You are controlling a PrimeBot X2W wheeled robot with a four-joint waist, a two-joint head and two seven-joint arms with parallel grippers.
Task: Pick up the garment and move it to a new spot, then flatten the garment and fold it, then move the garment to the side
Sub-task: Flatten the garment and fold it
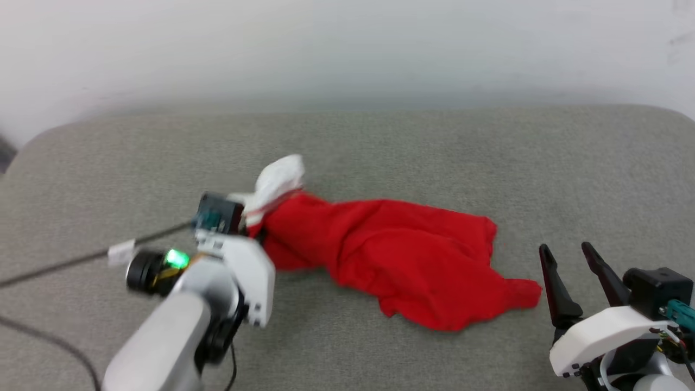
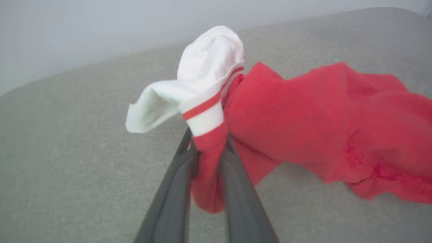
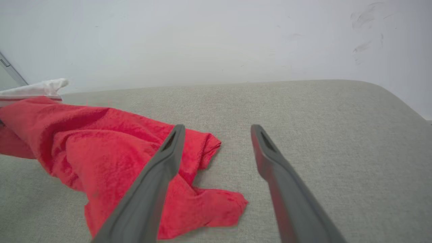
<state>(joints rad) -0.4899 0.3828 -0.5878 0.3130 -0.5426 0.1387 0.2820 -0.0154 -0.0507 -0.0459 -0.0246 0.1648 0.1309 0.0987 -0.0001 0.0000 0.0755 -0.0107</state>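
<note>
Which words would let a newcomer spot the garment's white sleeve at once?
On the wide grey upholstered surface lies a crumpled red fabric garment. At its left end, by the left gripper, whose jaws pinch the red cloth, a white short sleeve sticks up. Unlike the red cloth around it, it is white with red-and-white striped trim.

grey surface (image 1: 434,146) lies open around the crumpled garment (image 1: 402,255).

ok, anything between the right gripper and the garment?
Nothing visible. The open right gripper sits close beside the garment's red hem, with only grey surface between them. The left gripper is shut on the garment below its white sleeve.
</note>
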